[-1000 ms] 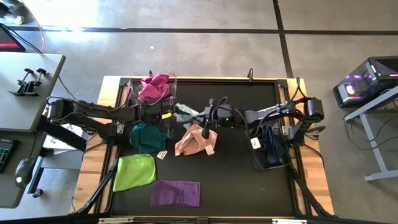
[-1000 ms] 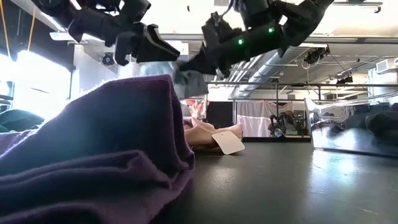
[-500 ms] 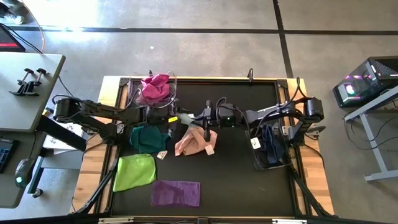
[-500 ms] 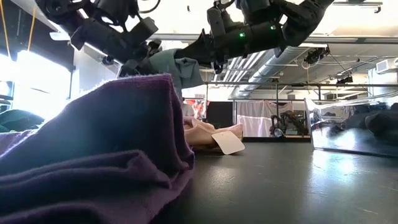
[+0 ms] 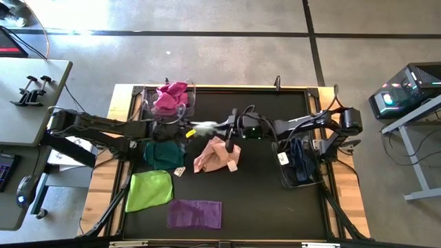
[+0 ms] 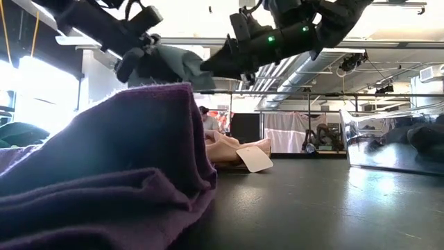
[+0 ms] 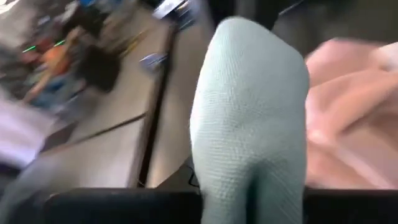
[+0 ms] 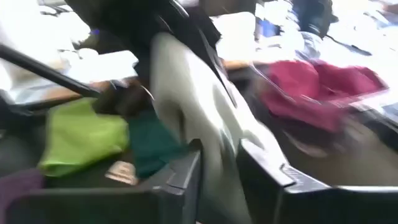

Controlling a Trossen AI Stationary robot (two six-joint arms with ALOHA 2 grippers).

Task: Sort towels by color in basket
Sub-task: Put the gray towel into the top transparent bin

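Observation:
Both grippers hold the mint towel [image 5: 204, 127] in the air over the table's middle, drawn out between them. My left gripper [image 5: 182, 129] is shut on its left end and my right gripper [image 5: 226, 128] on its right end. The low view shows the mint towel [image 6: 173, 66] between my left gripper [image 6: 139, 61] and my right gripper [image 6: 211, 68]. The peach-pink towel [image 5: 215, 156] lies below them on the mat. The dark teal [image 5: 162, 151], lime green [image 5: 149, 189] and purple [image 5: 196, 213] towels lie flat nearby. My left gripper holds the mint towel's left end [image 6: 154, 61], coming level from the table's left; the bunched cloth [image 7: 249, 118] bulges out past the fingers, which it hides. The towel is lifted clear. My right gripper pinches the towel's right end [image 8: 214, 155] between its two fingers [image 8: 186, 177], coming level from the table's right. The cloth runs off toward the left arm, clear of the table.
A clear basket [image 5: 146, 103] at the far left holds the magenta towel [image 5: 171, 96]. A clear plastic basket [image 5: 284, 176] on the right holds navy towels [image 5: 300, 162]. White tags lie by the peach-pink towel. The purple towel [image 6: 104, 173] fills the low view's near left.
My left gripper reached in to the mint towel hanging from my right gripper, took hold of it and drew back toward the table's left edge. The towel, bunched and hanging before, is now drawn out level between the two grippers.

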